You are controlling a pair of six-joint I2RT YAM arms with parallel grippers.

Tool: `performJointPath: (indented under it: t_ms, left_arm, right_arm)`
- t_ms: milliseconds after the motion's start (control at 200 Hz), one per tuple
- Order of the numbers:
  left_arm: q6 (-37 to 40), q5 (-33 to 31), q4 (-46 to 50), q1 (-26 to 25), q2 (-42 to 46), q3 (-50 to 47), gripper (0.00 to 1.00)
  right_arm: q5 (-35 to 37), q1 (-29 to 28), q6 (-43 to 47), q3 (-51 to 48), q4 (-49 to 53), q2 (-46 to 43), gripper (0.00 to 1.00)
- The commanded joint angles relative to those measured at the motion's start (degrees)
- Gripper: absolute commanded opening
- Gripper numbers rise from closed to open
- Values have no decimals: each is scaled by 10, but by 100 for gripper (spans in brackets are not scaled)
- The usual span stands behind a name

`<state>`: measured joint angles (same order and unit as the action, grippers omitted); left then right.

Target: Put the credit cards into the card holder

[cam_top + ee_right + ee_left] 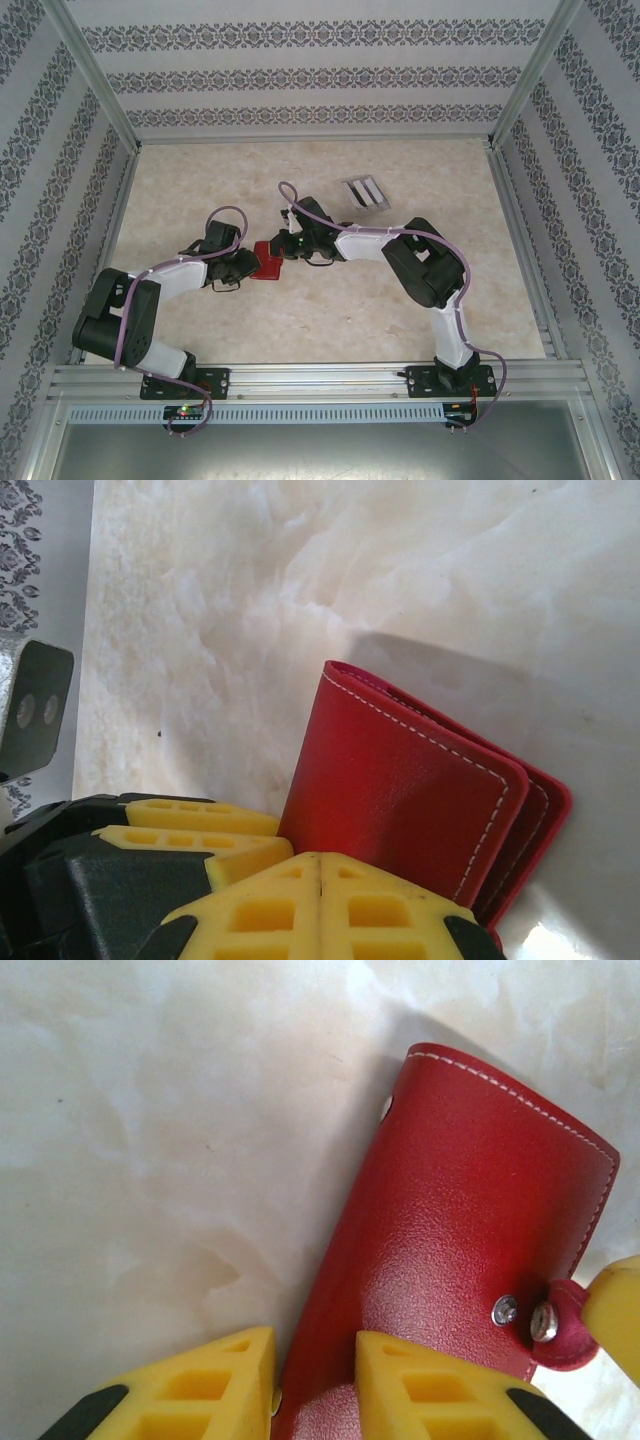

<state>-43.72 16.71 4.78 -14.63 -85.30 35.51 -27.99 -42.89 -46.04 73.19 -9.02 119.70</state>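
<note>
At table (330,320) centre, card holder (267,262) folded shut. My left gripper (315,1380) is closing on its edge, I judge to steady it; right gripper (320,880) clenched tight, tip beside snap tab (562,1328), likely to unsnap.

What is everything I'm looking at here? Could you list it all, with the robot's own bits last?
card holder: one, red, mid-table between the two grippers
slotted stand: one, light grey, far side of the table, right of centre
table: one, pale marbled top
walls: patterned grey and white, on three sides
rail: one, silver metal, near edge, carrying the arm bases
left arm: one, white and black, reaching in from the left
right arm: one, white and black, reaching in from the right
left gripper: one, yellow fingers, closing on the card holder's edge
right gripper: one, yellow fingers, shut, at the card holder
</note>
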Motion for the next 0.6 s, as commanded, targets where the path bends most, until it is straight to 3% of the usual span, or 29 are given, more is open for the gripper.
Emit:
performJointPath:
  t_ms: [0, 600]
  left_arm:
    - [9, -7, 19, -4, -30, -1, 26]
    - [6, -8, 23, -5, -41, 2, 24]
  right_arm:
    - [-5, -4, 17, 15, 6, 12, 0]
    - [15, -14, 36, 12, 23, 31, 0]
